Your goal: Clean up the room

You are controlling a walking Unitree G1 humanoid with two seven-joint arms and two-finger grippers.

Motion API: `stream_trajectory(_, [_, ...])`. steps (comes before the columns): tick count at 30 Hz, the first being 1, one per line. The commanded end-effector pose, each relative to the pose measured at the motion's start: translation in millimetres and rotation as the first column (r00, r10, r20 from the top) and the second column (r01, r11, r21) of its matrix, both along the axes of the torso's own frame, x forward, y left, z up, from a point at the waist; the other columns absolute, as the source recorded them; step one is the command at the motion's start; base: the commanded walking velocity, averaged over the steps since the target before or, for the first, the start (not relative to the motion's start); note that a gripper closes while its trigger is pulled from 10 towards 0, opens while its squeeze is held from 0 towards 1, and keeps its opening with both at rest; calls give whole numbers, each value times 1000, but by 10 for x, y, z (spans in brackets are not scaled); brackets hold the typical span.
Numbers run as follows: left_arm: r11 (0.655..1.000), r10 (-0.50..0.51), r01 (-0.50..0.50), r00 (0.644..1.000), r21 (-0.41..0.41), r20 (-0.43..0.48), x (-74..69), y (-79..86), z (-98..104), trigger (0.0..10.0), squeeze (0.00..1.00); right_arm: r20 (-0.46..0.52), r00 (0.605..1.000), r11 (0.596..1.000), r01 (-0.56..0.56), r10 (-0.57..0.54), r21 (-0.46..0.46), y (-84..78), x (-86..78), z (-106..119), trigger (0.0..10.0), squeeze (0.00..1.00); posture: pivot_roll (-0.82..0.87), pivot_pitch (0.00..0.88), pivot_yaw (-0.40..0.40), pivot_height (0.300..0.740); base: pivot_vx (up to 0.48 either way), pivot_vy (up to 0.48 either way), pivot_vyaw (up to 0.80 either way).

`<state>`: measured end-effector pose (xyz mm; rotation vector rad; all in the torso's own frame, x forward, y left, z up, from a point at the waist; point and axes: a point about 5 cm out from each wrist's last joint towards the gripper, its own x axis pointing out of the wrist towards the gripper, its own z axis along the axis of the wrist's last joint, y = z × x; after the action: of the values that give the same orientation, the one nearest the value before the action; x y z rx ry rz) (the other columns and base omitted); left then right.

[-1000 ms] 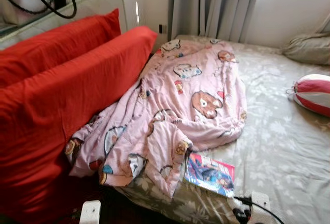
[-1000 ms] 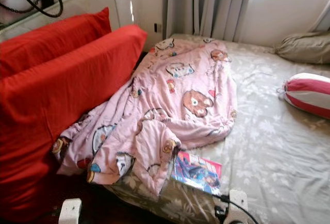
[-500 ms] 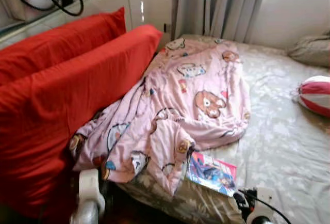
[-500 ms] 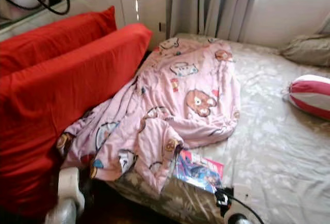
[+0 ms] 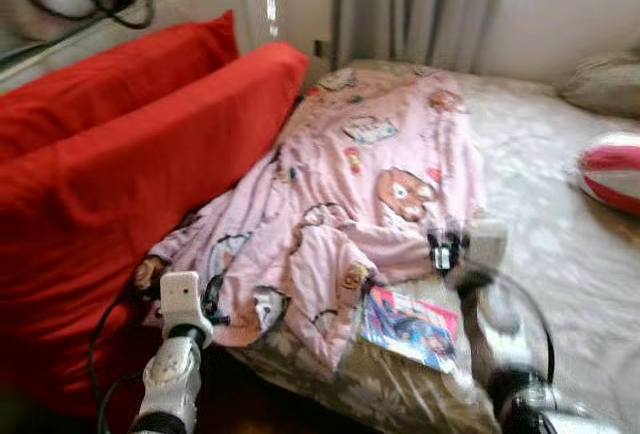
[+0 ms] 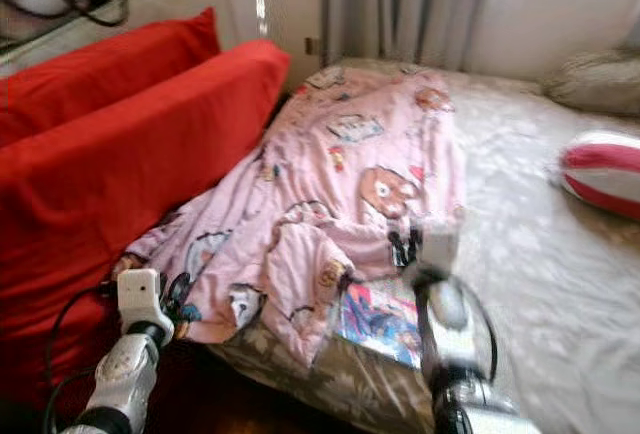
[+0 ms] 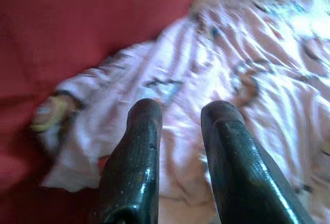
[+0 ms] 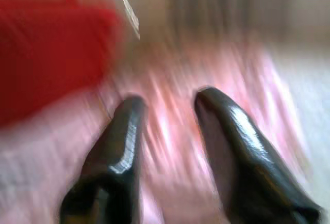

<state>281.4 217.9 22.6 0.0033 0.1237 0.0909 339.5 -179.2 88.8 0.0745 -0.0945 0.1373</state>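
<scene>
Left eye view: a crumpled pale pink cotton blanket printed with cartoon bears and other animals (image 5: 380, 174) lies in a long heap along the left side of a bed, on a beige floral bedsheet (image 5: 540, 164). Its lower end bunches and spills over the near edge of the mattress, and its left side presses against two large red cushions (image 5: 140, 154) standing on edge beside the bed. A glossy magazine with a blue and pink cover (image 5: 410, 326) lies flat on the sheet, its upper left corner tucked under the blanket's lower fold; its cover lettering is too blurred to read. A red and white striped round cushion (image 5: 612, 169) sits well apart at the right edge of the bed, with grey curtains (image 5: 420, 4) behind.

The left gripper (image 7: 178, 115) is raised at the blanket's lower left corner, its two black fingers a narrow gap apart and holding nothing. The right gripper (image 8: 167, 102) hovers over the blanket's lower right edge, just above the magazine, fingers likewise parted and empty; this view is heavily blurred.
</scene>
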Motion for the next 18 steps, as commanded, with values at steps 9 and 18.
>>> stream_trajectory(9, [998,-43,38,993,41,107,-433,30,-8,10000,0,-60,991,992,124,-123,11,-199,-575,-454,10000,0,107,0,8,740,0,0,0])
stream_trajectory(18, [996,-83,77,986,49,148,-556,-16,148,10000,0,-78,986,989,141,-144,-42,-166,-787,-532,10000,0,115,0,13,740,0,0,0])
